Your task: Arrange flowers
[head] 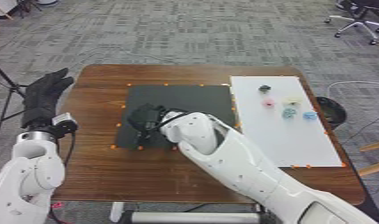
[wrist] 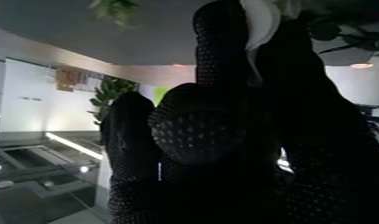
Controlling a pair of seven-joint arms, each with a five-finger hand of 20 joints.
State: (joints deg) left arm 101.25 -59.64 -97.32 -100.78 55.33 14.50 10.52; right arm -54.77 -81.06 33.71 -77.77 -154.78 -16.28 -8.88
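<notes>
And here's the right hand [head: 146,119] low over the dark mat [head: 199,96] on the counter [head: 101,175], fingers [wrist: 221,47] closed on a pale, curved piece [wrist: 259,22], probably a petal or stem. Left hand [head: 48,92] waits off to the side, fingers loose and extended. Small coloured pieces [head: 288,113] sit over on the white board [head: 292,145]. Green sprig [wrist: 116,11] on one side of the grip, dark leaves [wrist: 350,32] on the other, so placing looks like the step in hand, and it's tight! What does it want? A light pinch, enough to steer without creasing. Line it up first, ease it in slowly, keep those knuckles off the greenery. Snag a leaf and the arrangement could shift. Then let it settle, part the fingers gently, and back straight out.
</notes>
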